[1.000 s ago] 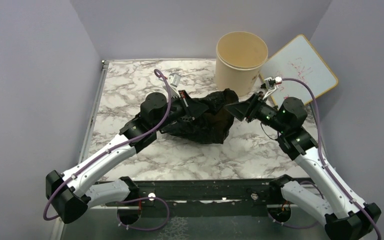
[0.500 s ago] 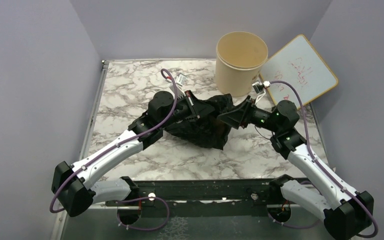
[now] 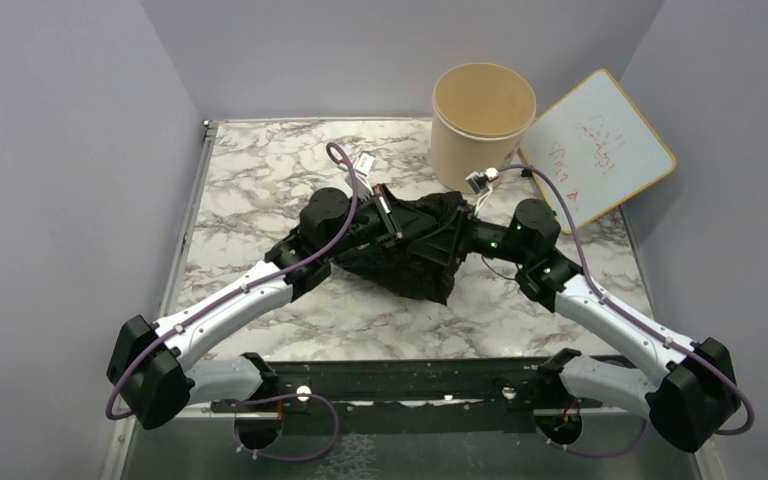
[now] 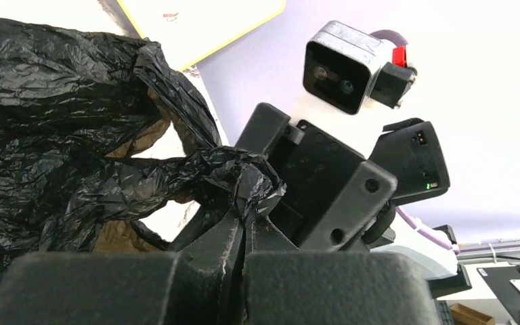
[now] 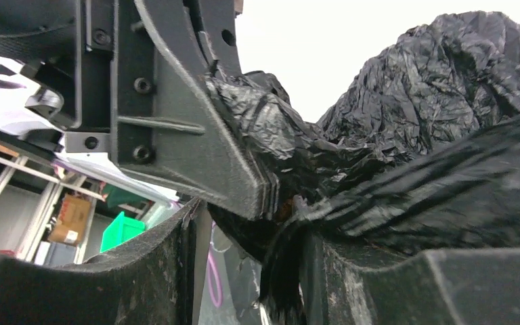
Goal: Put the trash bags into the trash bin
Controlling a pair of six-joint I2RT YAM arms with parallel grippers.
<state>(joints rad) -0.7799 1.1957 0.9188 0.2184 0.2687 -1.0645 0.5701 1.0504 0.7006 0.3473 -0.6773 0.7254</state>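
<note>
bag gripped on the table, not yet in the bin

nothing was in the bin (image 3: 472, 150) as far as the top view showed: its mouth looked bare, and it stood upright at the far edge of the table (image 3: 260, 180), just left of a leaning whiteboard (image 3: 600, 140); the trash bags (image 3: 410, 258) sat as one black crumpled lump near the middle of the table, just in front of the bin and apart from it; whether the lump rested on the marble or hung just above it could not be told.

the left gripper (image 4: 242, 223) had its fingers pressed tight together on a twisted rope of the plastic; the right gripper (image 5: 257, 271) had its fingers partly apart with a fold of the bag between them, and a gap showed beside the fold, so it did not look clamped.

judged from this, the grasp was half made; the lift, the carry to the bin and the drop were all left to do.

the lump was wider than it was deep; its long axis ran roughly left to right across the table, between the two grippers; the twisted end pointed toward the left gripper, and the bulk sagged toward the near edge.
</note>
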